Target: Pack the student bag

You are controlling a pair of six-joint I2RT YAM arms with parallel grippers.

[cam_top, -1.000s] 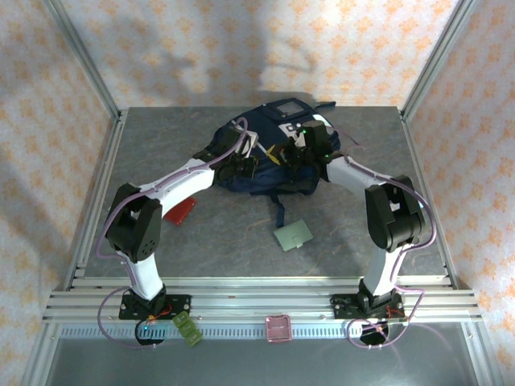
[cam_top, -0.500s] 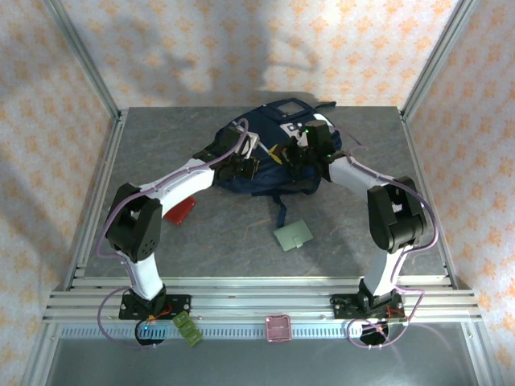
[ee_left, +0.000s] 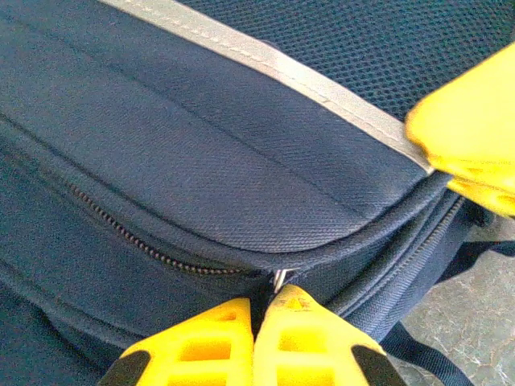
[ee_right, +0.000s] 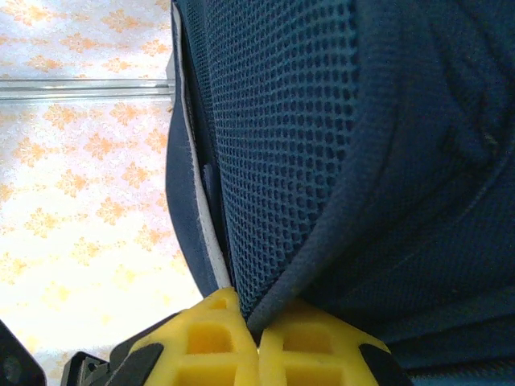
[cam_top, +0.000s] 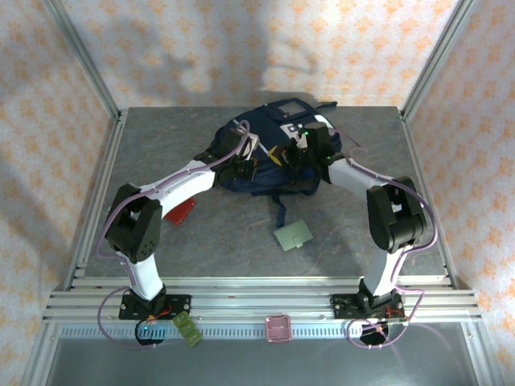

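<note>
The left claw (cam_top: 241, 166) sits at the near-left flank of the student bag (cam_top: 269, 183), its arm crossing above a flat red thing (cam_top: 179, 211) that lies on the grey counter (cam_top: 209, 249) to the near left of the bag. In the left wrist view its yellow fingertips (ee_left: 193, 346) are pressed together right against the bag's navy side, and a small silver zip tab (ee_left: 278, 281) at the end of a closed zip (ee_left: 137, 241) is caught in the line where they meet. Above that zip a light grey stripe (ee_left: 265, 56) runs across the bag, with navy mesh beyond it

The bag itself lies flat at the far middle of the counter, its small grey square panel (cam_top: 286, 107) on the far side and a dark strap (cam_top: 278, 211) trailing from its near edge. Near that strap's end, apart from the bag, rests a pale green flat piece (cam_top: 292, 234)

The right claw (cam_top: 294, 157) is on the bag's near-right part, just beside the left one with a narrow stretch of bag between them. Seen from its own wrist, its yellow fingers (ee_right: 213, 342) are closed, pinching a rolled navy edge of the bag where mesh fabric meets plain cloth, and a white piping line runs down to the left finger

Well to the near side of the bag, on the metal rail by the arm bases, sit a green piece (cam_top: 187, 328) and, to its right, a pink square piece (cam_top: 278, 328)
</note>
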